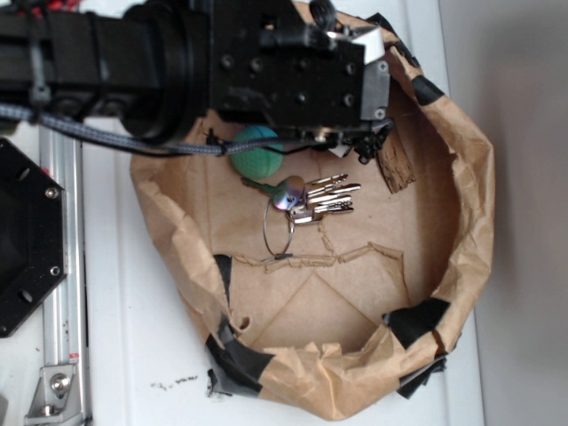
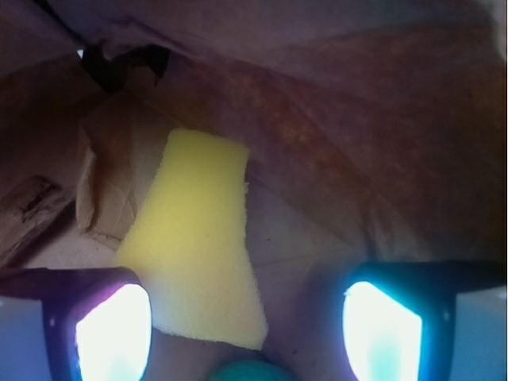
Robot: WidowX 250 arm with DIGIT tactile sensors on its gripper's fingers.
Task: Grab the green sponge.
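Note:
In the wrist view a flat yellow-green foam sponge [image 2: 198, 238] lies on the brown paper floor, just ahead of and between my fingers. My gripper [image 2: 250, 333] is open, and its two lit fingertips [image 2: 111, 333] stand wide apart with nothing between the pads. A teal-green rounded object [image 2: 252, 371] shows at the bottom edge, and in the exterior view it [image 1: 256, 151] lies beside the arm. In the exterior view my gripper [image 1: 355, 133] is low inside the paper bag near its far wall, and its body hides the sponge.
The crumpled brown paper bag [image 1: 470, 204], patched with black tape, rises all round the floor. A bunch of keys on a ring [image 1: 315, 197] lies near the middle. A piece of bark-like wood [image 1: 397, 167] sits by the far wall. A metal rail [image 1: 62, 266] runs along the left.

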